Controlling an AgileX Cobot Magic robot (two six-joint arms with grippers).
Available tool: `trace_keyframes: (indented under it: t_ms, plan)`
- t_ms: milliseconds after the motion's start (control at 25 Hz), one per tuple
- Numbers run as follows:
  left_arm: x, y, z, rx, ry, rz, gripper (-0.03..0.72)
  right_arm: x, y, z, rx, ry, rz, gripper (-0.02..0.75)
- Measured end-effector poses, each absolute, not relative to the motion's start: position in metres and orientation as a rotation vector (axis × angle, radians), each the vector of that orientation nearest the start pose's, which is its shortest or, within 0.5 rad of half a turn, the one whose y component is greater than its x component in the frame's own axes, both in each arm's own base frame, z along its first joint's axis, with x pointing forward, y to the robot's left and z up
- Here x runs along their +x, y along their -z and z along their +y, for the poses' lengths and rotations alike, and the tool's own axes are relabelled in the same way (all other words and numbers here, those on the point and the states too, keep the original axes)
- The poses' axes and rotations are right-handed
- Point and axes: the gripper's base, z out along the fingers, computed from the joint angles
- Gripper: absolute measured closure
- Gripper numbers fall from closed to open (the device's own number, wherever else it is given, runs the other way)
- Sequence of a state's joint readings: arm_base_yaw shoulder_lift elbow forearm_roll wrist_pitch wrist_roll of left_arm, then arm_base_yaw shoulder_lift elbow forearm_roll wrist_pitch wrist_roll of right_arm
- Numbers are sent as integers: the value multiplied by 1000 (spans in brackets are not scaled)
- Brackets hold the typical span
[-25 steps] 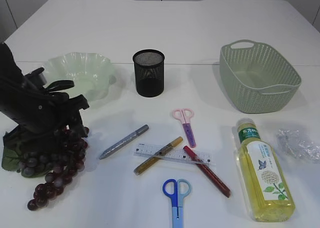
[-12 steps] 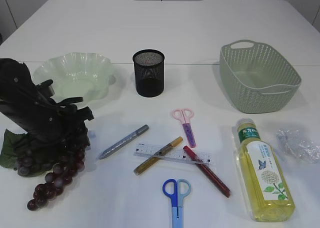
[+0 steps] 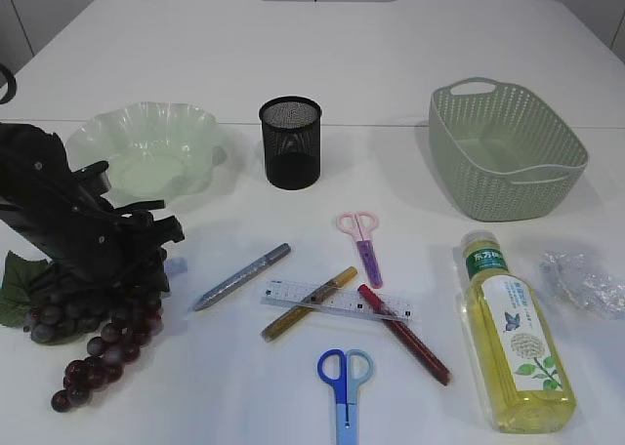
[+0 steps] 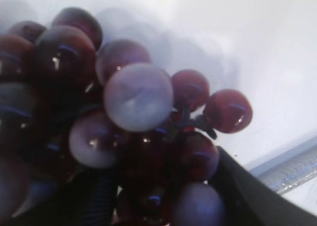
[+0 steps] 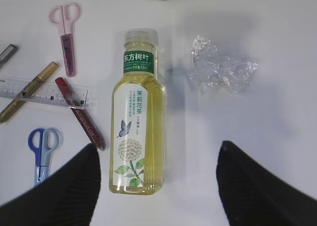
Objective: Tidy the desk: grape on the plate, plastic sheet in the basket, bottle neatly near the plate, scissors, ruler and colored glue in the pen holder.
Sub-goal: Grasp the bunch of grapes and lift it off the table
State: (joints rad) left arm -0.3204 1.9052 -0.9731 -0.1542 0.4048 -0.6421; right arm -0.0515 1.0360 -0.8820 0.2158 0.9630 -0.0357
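On the left of the tabletop [image 3: 322,64], the bunch of dark purple plastic grapes [image 3: 98,343] is seen lying with its green leaf, just in front of the pale green wavy-edged plate [image 3: 146,152] but not yet on it. Compared with a second ago, the left claw [image 3: 146,260] is found lower and further in over the top of the bunch, and the cluster is slightly shifted and gathered beneath it. In the left wrist view the berries [image 4: 133,97] fill the frame, pressed against the dark claw parts, so a grasp appears to be forming; whether the claw is clenched cannot be told. This is judged to be the pick-up stage of the grape step, with the lift to the plate outstanding.

Further right, the black mesh pen holder [image 3: 290,141], the pink scissors [image 3: 361,240], the clear ruler [image 3: 337,302] and the glue pens are unmoved. The right claw [image 5: 158,186] is held released above the lying yellow tea bottle [image 5: 137,112], beside the crumpled clear plastic sheet [image 5: 223,70].
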Motion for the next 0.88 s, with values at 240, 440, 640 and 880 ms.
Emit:
trace_keyframes:
  t_ms: [240, 440, 640, 880]
  plan:
    - [323, -119, -113, -642, 321, 2803, 468, 189, -315, 7, 119, -247, 2577, 174]
    - [322, -118, -113, -644, 316, 2813, 543, 189, -315, 7, 118, -251, 2576, 174]
    - [321, -121, -112, -644, 314, 2820, 566, 189, -315, 7, 118, -251, 2576, 174]
    - [315, -144, -110, -604, 312, 2814, 578, 189, -315, 7, 118, -251, 2574, 174]
